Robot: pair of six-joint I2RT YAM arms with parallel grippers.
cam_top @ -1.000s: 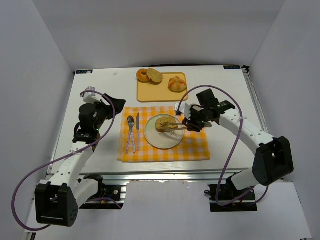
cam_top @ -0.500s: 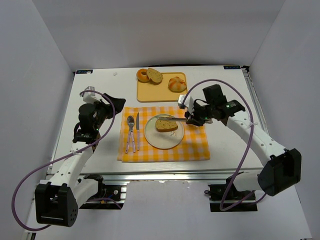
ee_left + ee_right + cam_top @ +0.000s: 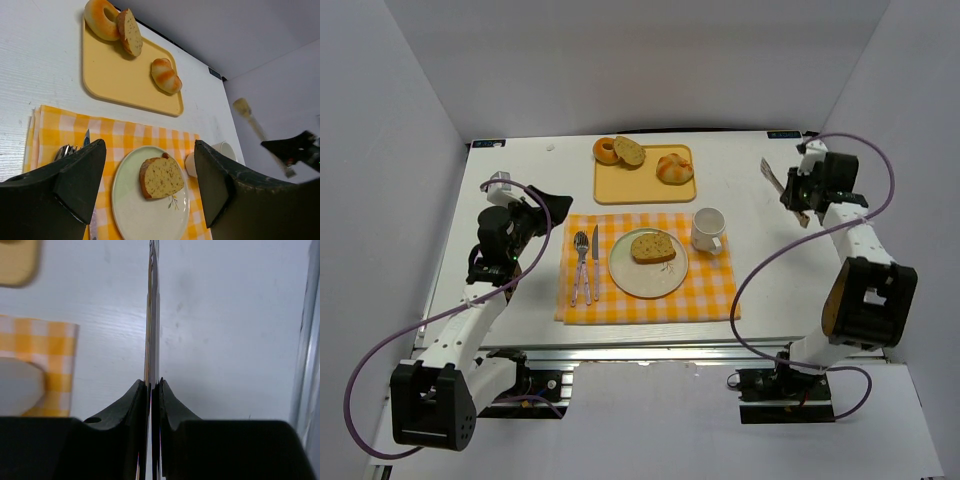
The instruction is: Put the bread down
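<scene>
Bread [image 3: 653,246] lies flat on the plate [image 3: 630,281], on the checkered mat [image 3: 712,296], mug [image 3: 708,230] just right of it. My right claw [image 3: 155,386] is pinched tight on the tongs [image 3: 153,315] over the worktop [image 3: 765,262] at far right, well apart from the plate. Left claw [image 3: 149,165] gapes wide, holding nothing.

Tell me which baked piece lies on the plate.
The flat speckled bread slice, alone on the pale plate; the ring, the oval slice and the scored roll sit on the yellow tray.
</scene>
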